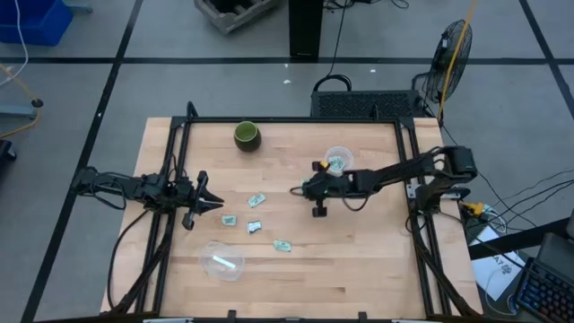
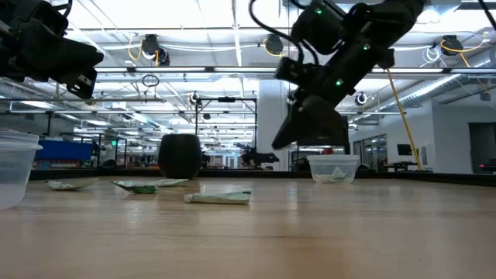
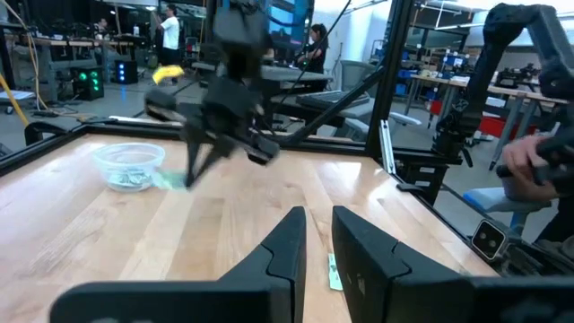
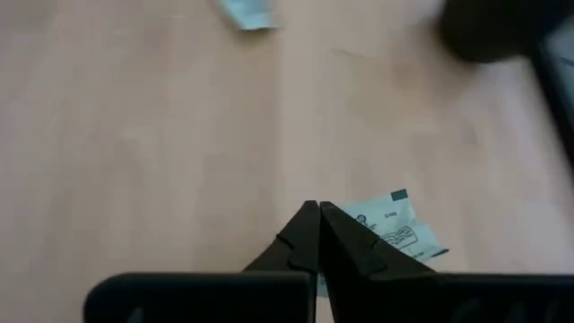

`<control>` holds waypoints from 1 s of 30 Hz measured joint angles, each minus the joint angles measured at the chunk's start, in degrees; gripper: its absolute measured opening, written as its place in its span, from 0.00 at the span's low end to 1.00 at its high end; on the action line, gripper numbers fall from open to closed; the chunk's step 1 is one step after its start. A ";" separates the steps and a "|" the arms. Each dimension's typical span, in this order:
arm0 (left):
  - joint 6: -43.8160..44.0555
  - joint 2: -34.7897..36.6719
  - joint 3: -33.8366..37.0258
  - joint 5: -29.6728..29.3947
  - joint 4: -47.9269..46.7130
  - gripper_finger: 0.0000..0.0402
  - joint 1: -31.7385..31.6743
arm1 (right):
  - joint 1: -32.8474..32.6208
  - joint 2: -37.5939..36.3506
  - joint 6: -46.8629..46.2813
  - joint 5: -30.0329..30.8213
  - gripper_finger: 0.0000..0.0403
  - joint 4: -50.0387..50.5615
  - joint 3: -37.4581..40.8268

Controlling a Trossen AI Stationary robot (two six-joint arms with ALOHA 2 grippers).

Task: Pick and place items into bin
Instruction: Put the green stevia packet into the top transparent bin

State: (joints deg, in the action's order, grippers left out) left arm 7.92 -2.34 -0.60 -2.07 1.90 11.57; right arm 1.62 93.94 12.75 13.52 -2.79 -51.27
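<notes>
Several small green-and-white packets, the items (image 1: 256,200), lie flat on the wooden table between the arms; the low view shows one lying nearest (image 2: 217,198). A clear plastic bin (image 1: 338,161) with packets in it stands at the far middle right. My right gripper (image 1: 297,190) hangs above the table's middle, slanting down, shut on one packet (image 4: 399,229). At the left edge my left gripper (image 1: 220,205) points level with its fingers (image 3: 296,235) a narrow gap apart and nothing between them. My right gripper pinches one edge of the packet (image 4: 363,224) between its two shut fingertips. The fingers come from the table's right side, slanting down. The packet sticks out to one side of the fingertips and is lifted clear of the table.
A dark green cup (image 1: 247,135) stands at the far edge, left of the middle. A second clear tub (image 1: 221,260) sits near the front left. A black frame (image 1: 296,119) runs around the tabletop. Bare wood lies to the right and along the front.
</notes>
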 joint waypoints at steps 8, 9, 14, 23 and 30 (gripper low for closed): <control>0.00 0.00 0.00 -0.02 -0.05 0.15 0.00 | 8.84 -11.11 -2.98 -0.02 0.00 -11.25 10.25; 0.00 -0.01 0.00 0.03 -0.08 0.15 0.02 | 10.16 -12.23 -3.57 -0.03 0.00 -12.14 11.39; 0.00 0.00 -0.01 0.02 -0.01 0.15 0.02 | 16.78 -14.69 -9.56 -0.05 0.00 -13.27 15.30; 0.00 -0.01 0.00 0.00 -0.01 0.15 0.00 | 21.82 -14.64 -13.77 -0.47 0.00 -13.23 18.08; 0.00 -0.01 -0.01 0.00 -0.01 0.15 0.00 | 22.48 -14.66 -18.95 -3.62 0.00 -12.76 18.11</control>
State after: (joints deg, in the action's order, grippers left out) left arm 7.92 -2.35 -0.61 -2.07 1.89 11.57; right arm 24.10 79.29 -6.20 9.91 -15.54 -33.17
